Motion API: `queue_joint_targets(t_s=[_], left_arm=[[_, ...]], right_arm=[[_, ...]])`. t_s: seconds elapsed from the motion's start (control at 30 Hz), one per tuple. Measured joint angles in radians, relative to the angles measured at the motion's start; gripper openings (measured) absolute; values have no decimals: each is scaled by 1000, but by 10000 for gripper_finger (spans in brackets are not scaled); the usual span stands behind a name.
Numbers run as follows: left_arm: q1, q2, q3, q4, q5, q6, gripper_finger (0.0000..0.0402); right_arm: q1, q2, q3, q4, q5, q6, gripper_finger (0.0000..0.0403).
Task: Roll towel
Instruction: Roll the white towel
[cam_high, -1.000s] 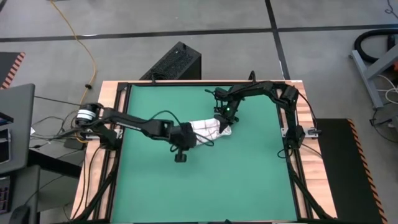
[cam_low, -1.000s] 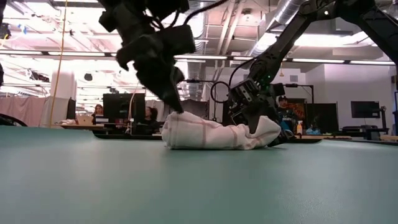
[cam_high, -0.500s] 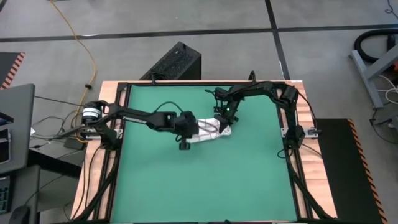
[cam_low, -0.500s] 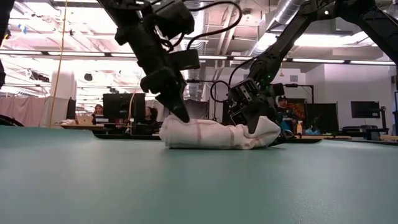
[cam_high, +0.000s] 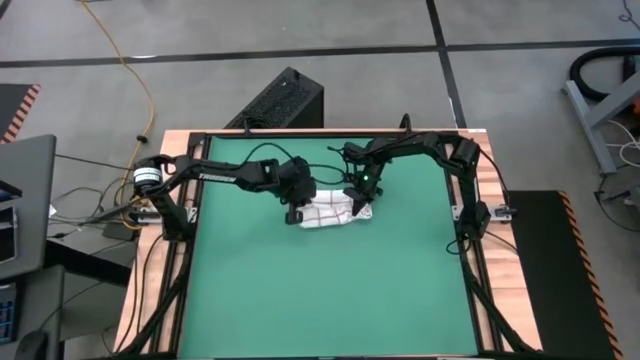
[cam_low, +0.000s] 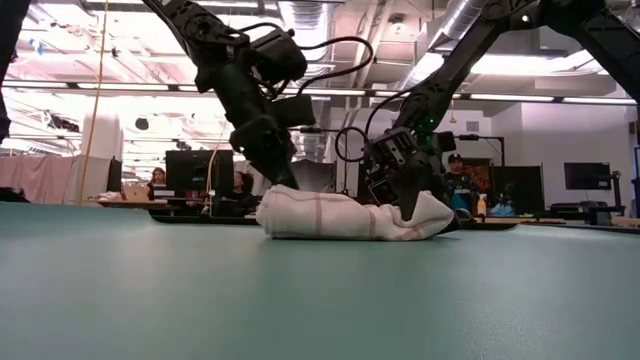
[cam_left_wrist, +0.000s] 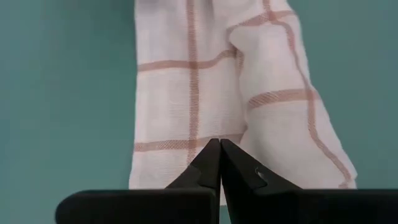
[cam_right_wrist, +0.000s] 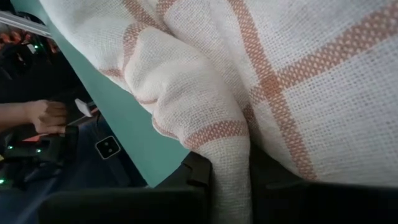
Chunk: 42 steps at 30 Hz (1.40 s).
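Observation:
The towel (cam_high: 328, 213), white with thin red check lines, lies as a short thick roll on the green mat (cam_high: 300, 290), a little toward the far side. It also shows in the low view (cam_low: 340, 215). My left gripper (cam_high: 297, 211) is shut, with its tips at the roll's left end (cam_left_wrist: 186, 112). My right gripper (cam_high: 358, 200) is at the roll's right end, shut on the cloth (cam_right_wrist: 186, 93). My left gripper touches the top of the roll's left end (cam_low: 283, 187) with its shut fingertips (cam_left_wrist: 219, 149), slanting down from above; nothing is between the fingers. The roll lies on the mat. My right gripper pinches a bunched fold at the roll's right end (cam_right_wrist: 231, 163) between its two fingers (cam_right_wrist: 194, 175). It comes from above, and the cloth there rests on the mat (cam_low: 415, 222).
The mat's wooden frame (cam_high: 160, 240) and black rails run around the table. Bare green mat lies on the near side (cam_low: 300, 300). Beyond the far edge there are desks, monitors and seated people (cam_low: 158, 182); a person's hand (cam_right_wrist: 43, 115) shows in the right wrist view.
My left gripper has swung toward the table's far edge, keeping its shut tips at the roll's left end. The roll lies nearly where it was, about as long as before. My right gripper has stayed on the right end.

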Motion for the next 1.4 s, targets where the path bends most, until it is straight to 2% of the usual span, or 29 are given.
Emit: queue_joint_targets(t_s=[0.17, 0.33, 0.43, 0.63, 0.73, 0.83, 1.0, 1.2, 1.4], left_arm=[[4, -17, -2, -24, 6, 33, 0], [14, -198, -1, -49, 82, 20, 0], [-39, -255, 1, -66, 122, 84, 0], [-142, -163, 0, -71, 141, 171, 0], [-143, -99, -2, -43, 69, 156, 0], [-137, -39, -2, -43, 41, 160, 0], [-105, 31, -2, -41, 30, 116, 0], [-37, 22, -2, -13, 21, 119, 0], [35, 27, -1, 3, 73, 106, 0]], right_arm=[[0, 0, 0, 1, 1, 2, 68], [0, 0, 0, 1, 0, 5, 66], [2, 0, 0, 1, 0, 5, 66], [10, 0, 0, 1, -4, 5, 66], [18, 0, 0, 3, -2, 5, 66], [29, 0, 0, 8, 2, 7, 67], [39, 0, 0, 19, 4, 6, 67], [40, 0, 0, 19, 13, 6, 67], [41, 0, 0, 21, 16, 8, 67]])
